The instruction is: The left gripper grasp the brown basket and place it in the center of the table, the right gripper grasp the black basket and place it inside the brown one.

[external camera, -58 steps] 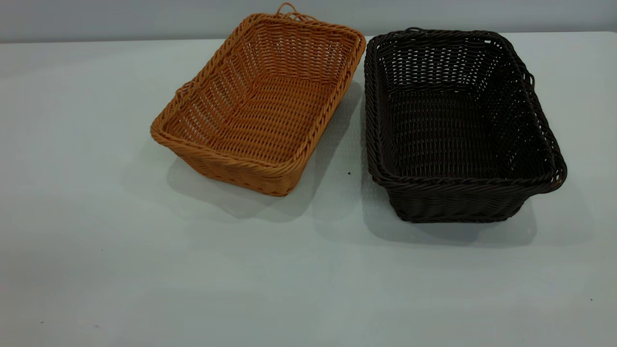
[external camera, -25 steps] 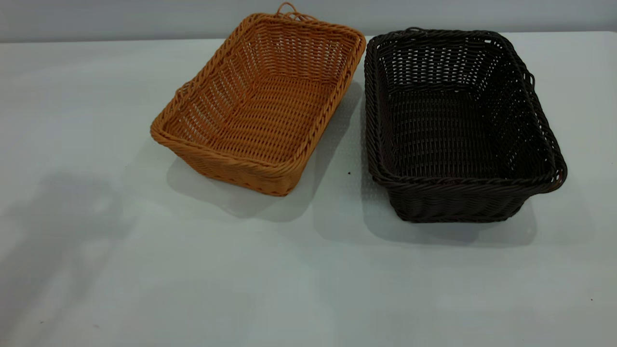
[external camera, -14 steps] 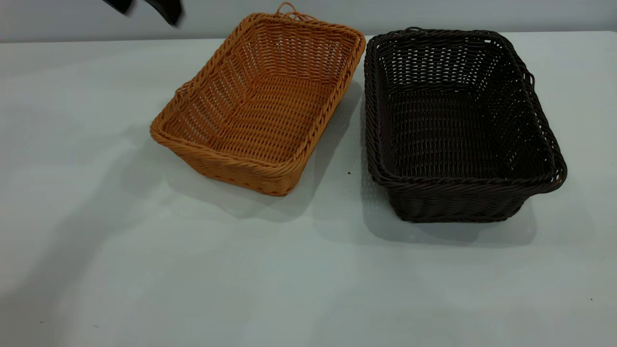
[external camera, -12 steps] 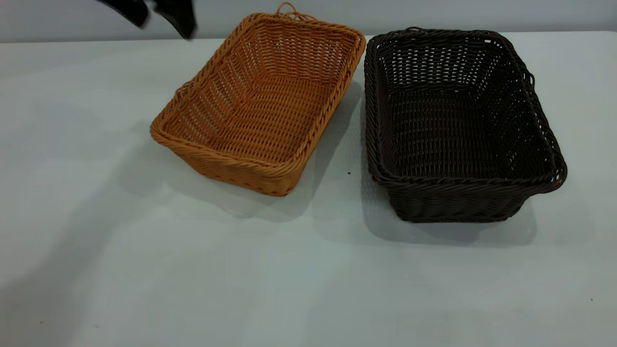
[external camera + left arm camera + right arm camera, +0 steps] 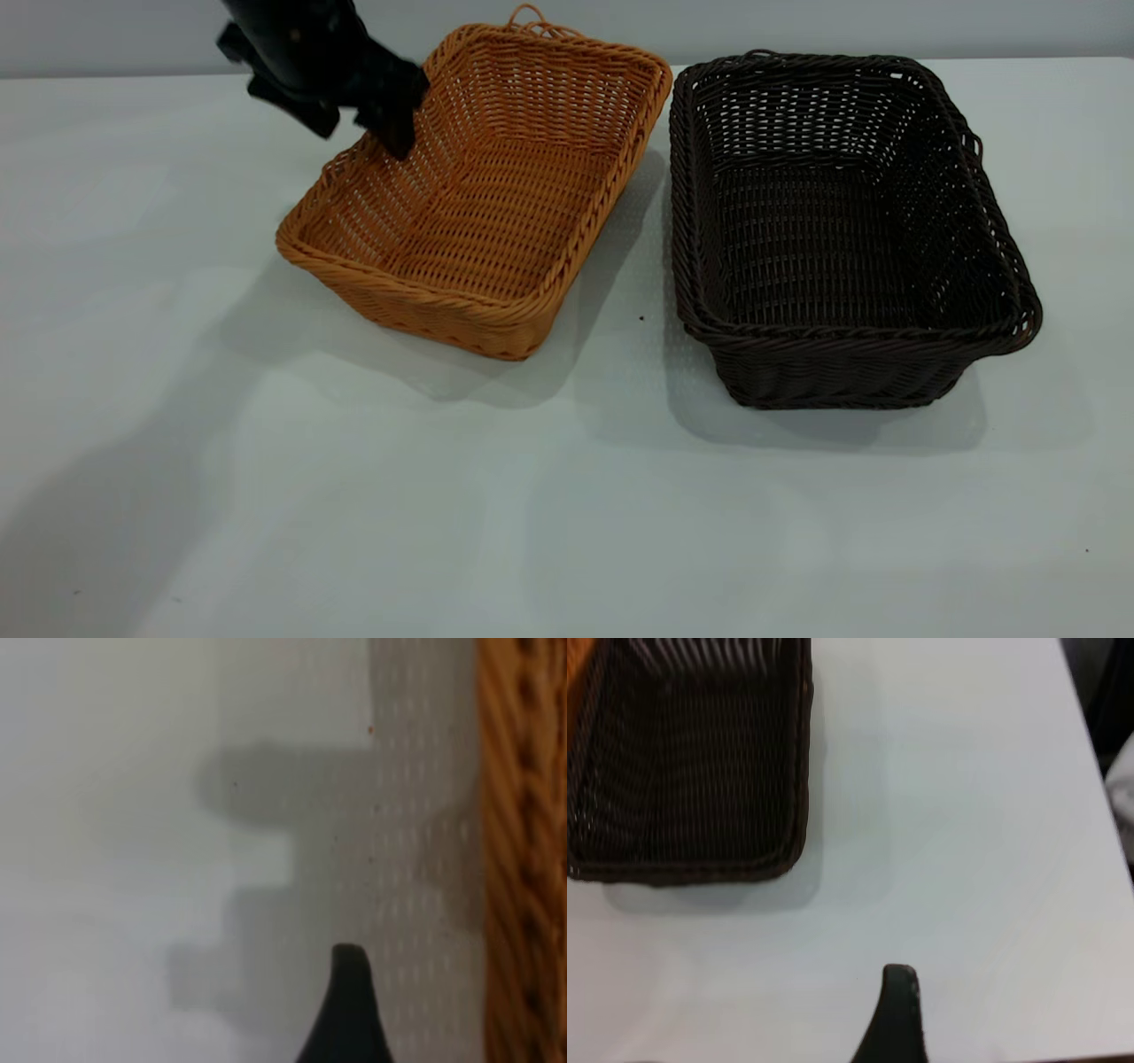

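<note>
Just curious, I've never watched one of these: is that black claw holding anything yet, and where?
Nothing yet. The left tool is open astride the orange basket's long rim, not closed on it.

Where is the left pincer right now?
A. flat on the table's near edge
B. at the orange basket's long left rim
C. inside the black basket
B: the left pincer hangs at the orange wicker basket, its fingers either side of the long left rim.

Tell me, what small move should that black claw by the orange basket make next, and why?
Probably lower a little and close on the rim. The left gripper hangs open over the long left wall of the brown basket, one finger inside, the other outside. The basket sits untouched beside the black basket, so gripping comes first.
</note>
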Motion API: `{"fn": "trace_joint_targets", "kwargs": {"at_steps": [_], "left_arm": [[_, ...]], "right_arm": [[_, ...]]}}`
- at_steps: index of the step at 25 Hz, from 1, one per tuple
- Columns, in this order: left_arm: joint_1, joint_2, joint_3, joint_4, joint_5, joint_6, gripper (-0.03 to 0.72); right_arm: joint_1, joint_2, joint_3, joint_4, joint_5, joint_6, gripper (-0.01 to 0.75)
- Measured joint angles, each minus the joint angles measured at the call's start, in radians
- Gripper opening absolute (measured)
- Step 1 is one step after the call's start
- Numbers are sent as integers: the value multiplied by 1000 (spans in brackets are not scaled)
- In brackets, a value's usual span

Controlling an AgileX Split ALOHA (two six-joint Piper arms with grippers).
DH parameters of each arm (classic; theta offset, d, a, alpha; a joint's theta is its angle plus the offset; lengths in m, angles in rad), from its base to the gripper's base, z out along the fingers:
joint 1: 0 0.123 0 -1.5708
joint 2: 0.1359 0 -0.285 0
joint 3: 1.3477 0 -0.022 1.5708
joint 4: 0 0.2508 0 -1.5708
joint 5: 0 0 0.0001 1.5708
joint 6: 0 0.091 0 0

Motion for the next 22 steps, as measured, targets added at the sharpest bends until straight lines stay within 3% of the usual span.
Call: {"fn": "trace_joint_targets", "kwargs": {"at_steps": [5,12,18,22], "left_arm": [[0,44,0,0,-55,0,466],[-2,53,-8,-5,-106,0,95],[11,-54,-50,-5,-36,17,81],[38,-154,-51,8,-33,23,80]], "right_arm": [[0,245,-43,112,-49,-3,583],[0,551,-50,306,-98,-70,583],[3,796,-51,572,-123,-135,583],[67,941,-56,772,-178,-137,583]]}}
